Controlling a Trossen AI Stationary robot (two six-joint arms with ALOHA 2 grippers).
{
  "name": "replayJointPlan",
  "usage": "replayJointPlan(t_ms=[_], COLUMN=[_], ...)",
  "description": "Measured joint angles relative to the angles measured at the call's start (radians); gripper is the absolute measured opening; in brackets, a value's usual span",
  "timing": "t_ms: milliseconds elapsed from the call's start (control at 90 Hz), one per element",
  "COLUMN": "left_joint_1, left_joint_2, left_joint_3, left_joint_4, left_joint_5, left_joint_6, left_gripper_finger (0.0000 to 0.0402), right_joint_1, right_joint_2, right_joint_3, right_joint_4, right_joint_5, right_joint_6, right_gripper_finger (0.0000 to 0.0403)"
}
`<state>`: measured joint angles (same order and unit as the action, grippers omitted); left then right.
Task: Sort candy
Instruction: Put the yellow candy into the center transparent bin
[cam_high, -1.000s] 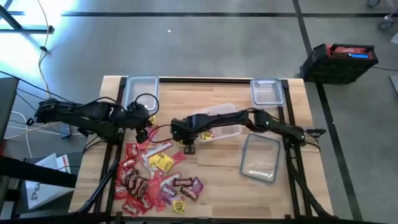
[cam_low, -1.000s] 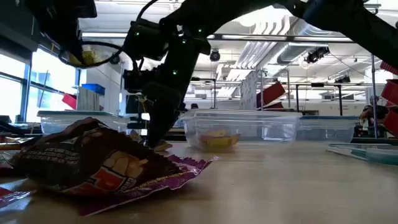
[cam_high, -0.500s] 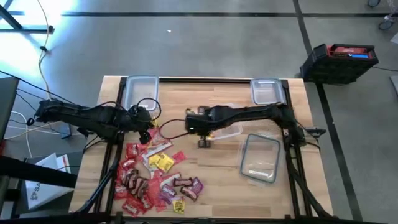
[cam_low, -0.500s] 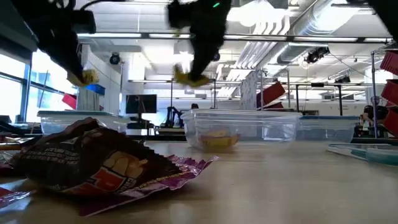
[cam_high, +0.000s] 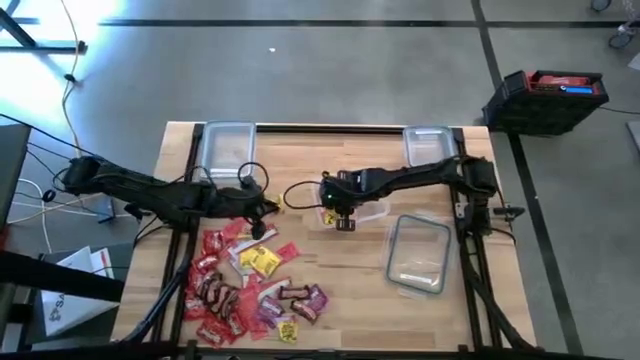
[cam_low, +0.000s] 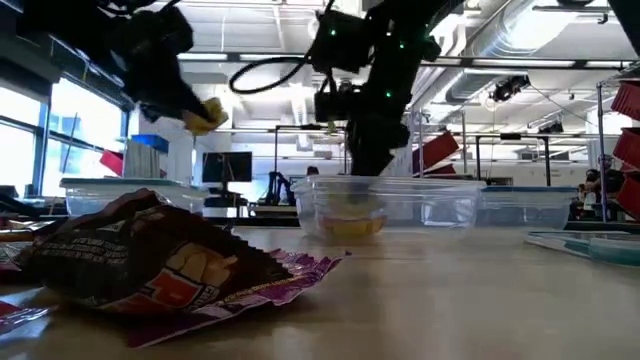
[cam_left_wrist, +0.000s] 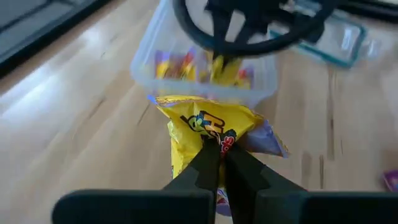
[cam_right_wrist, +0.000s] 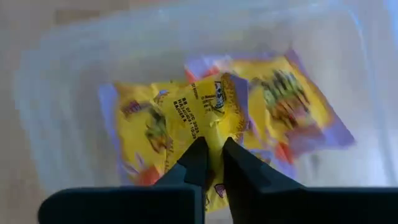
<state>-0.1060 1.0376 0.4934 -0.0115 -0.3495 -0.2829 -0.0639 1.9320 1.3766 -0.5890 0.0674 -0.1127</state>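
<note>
The candy pile (cam_high: 250, 285) lies on the table (cam_high: 350, 270) at its near left: red, yellow, purple and brown packets, well apart from the middle tub (cam_high: 362, 205). In the low view a brown and purple wrapper (cam_low: 150, 265) fills the foreground. The left hand (cam_high: 268, 205) hangs above the table between the pile and the middle tub, its fingers (cam_left_wrist: 208, 165) pinched shut on a yellow packet (cam_left_wrist: 208, 127). The right hand (cam_high: 342, 215) is over the middle tub, fingers (cam_right_wrist: 198, 163) closed on another yellow packet (cam_right_wrist: 208, 118); beneath it more yellow packets (cam_right_wrist: 292, 102) lie inside the tub. Right of the tub rests a clear lid (cam_high: 418, 255). Beyond it, at the table's far edge, stand a left tub (cam_high: 226, 150) and a right tub (cam_high: 431, 147); I cannot tell their contents.
</note>
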Motion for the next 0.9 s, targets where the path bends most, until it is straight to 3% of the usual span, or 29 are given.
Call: replayJointPlan(t_ms=[233,411,656,900], left_joint_1=[0.074,0.108,0.164,0.228], left_joint_2=[0.193,0.326,0.531,0.711], left_joint_3=[0.061,0.165,0.321,0.469], left_joint_4=[0.201,0.213,0.227,0.21], left_joint_5=[0.032,0.05,0.097,0.186], left_joint_6=[0.095,0.154,0.18,0.142], left_gripper_finger=[0.0,0.0,0.0,0.0], right_joint_1=[0.013,0.026,0.025,0.018], right_joint_2=[0.004,-0.019,-0.201,-0.348], right_joint_3=[0.009,0.009,-0.032,-0.175], right_joint_4=[0.006,-0.053,-0.206,-0.121], right_joint_5=[-0.051,-0.033,0.092,0.139], right_joint_6=[-0.001,-0.001,0.056,0.134], right_gripper_finger=[0.0128,0.0173,0.0185,0.0185])
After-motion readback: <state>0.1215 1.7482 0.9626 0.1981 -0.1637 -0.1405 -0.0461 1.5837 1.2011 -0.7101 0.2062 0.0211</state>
